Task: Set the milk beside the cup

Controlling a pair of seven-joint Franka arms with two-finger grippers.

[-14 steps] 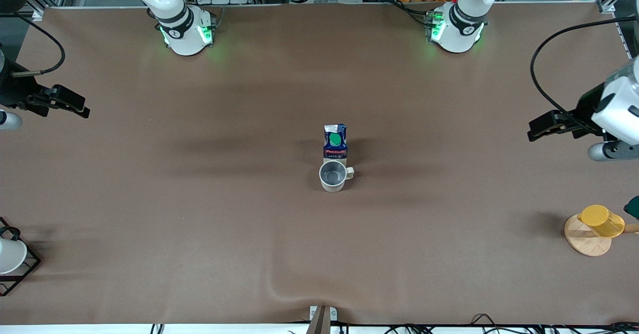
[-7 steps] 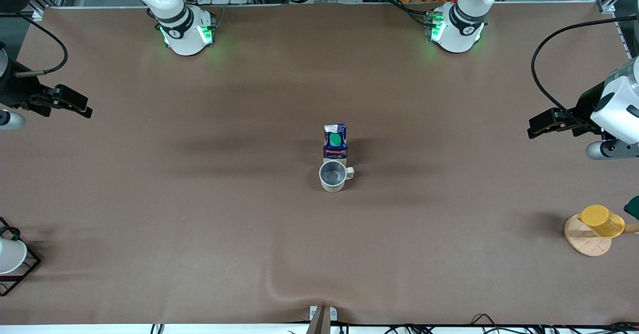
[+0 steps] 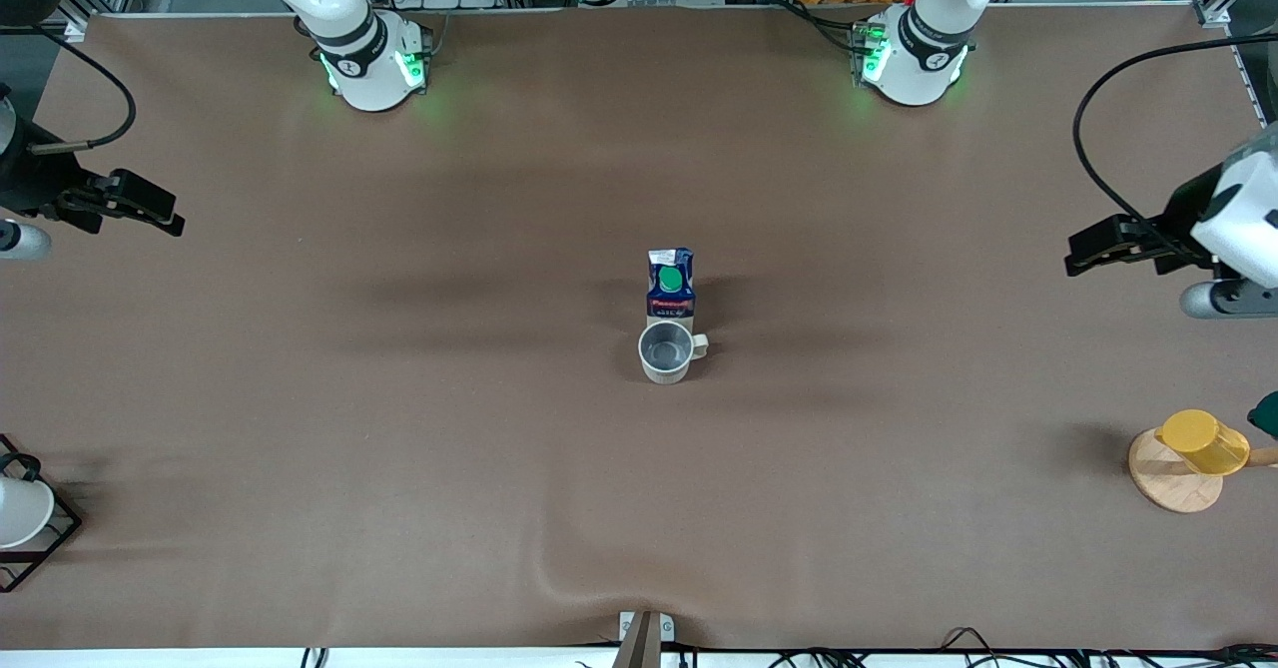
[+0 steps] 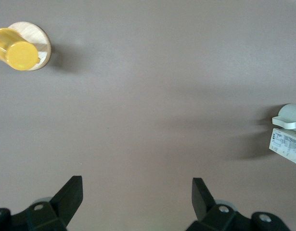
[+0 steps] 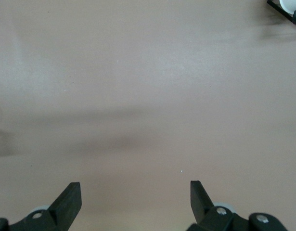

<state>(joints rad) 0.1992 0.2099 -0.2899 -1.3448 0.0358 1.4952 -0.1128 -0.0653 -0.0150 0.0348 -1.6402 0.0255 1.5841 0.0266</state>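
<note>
Left gripper (image 4: 137, 195) wide open, holding nothing, up at the right edge of the front frame. Right gripper (image 5: 135, 195) also wide open and holding nothing, at the left edge. Milk (image 3: 671, 283) stands upright mid-frame, cup (image 3: 667, 352) touching or just beside it, directly below in frame. Yellow cup (image 3: 1203, 441) on wooden base lower right.

Two glossy white arms on round bases lit green; black cables loop to matte black two-finger grippers.
</note>
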